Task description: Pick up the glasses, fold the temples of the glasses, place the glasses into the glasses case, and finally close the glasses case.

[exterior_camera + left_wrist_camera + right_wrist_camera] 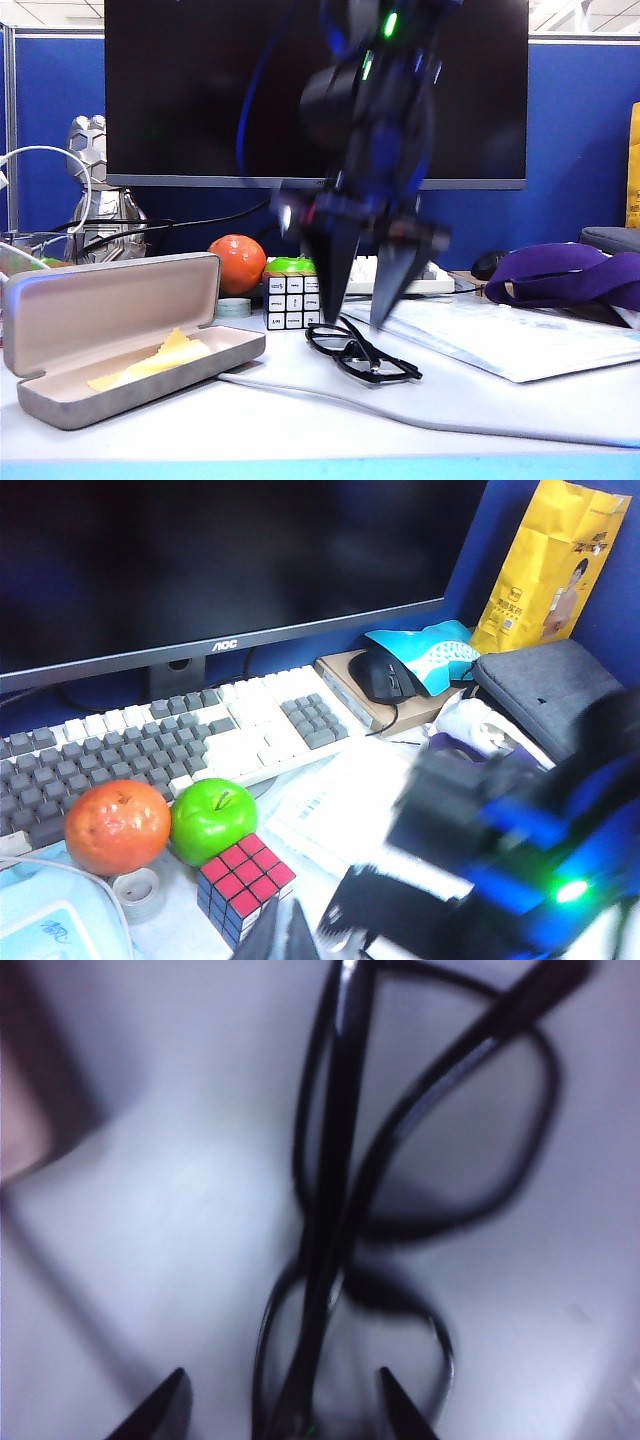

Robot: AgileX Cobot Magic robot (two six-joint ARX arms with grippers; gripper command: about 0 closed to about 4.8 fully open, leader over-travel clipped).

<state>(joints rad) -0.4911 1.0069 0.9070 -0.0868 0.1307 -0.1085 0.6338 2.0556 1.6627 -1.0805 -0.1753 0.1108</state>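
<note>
Pick-up step: right pincer, jaws wide, hangs over the glasses mid-counter; next, lower and close; left pincer shut.

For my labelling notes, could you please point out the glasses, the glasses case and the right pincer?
glasses (355, 355): exterior view, near lens rim.
glasses case (120, 300): exterior view, open lid's lining.
right pincer (358, 300): exterior view, between the open fingertips.

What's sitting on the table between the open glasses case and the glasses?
Only bare white table between the glasses case and glasses, crossed by a grey cable, in the exterior view.
</note>
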